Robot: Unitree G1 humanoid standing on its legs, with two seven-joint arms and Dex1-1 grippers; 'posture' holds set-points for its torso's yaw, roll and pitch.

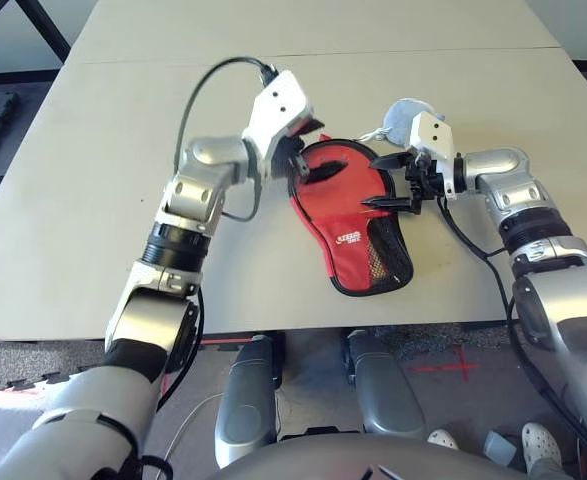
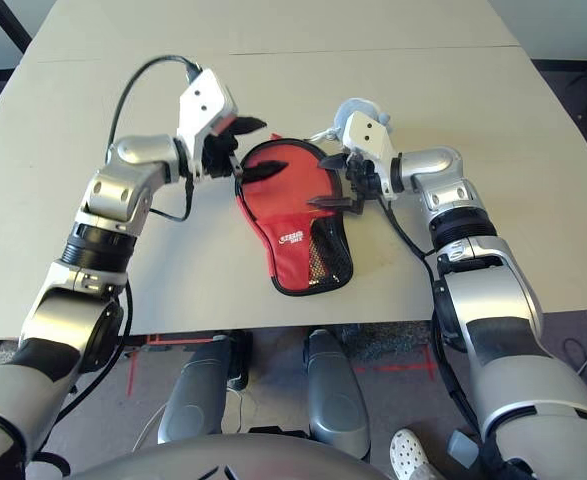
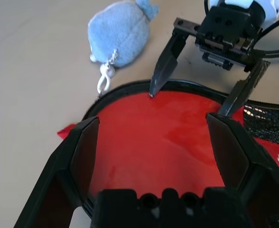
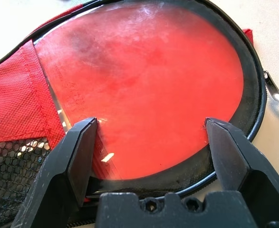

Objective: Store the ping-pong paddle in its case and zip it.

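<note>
**Paddle sitting in its closed case, both my grippers spread above it**

Nearest me, the front edge of the pale table (image 1: 63, 260) is running across below the narrow end of the case (image 1: 358, 262), which is lying close to that edge with bare tabletop stretching wide on either side. That near end is showing red fabric with black trim, a black mesh pocket and a small white logo whose letters I am not making out.

Further in, the round end of the case is lying closed, with a clear window, and the ping-pong paddle (image 4: 144, 90) is resting inside it, its glossy red rubber face turned up and ringed by the black zipper edge. Its handle is hidden under the red flap.

My left gripper (image 1: 311, 150) is hovering at the left rim of that round end, fingers spread wide and holding nothing. My right gripper (image 1: 396, 182) is hanging at the opposite rim, fingers likewise wide apart and empty, one tip just at the black edge.

Just beyond the case, a small light blue plush toy with a white clip is lying beside the rim. Past it, open table is continuing to a seam.
</note>
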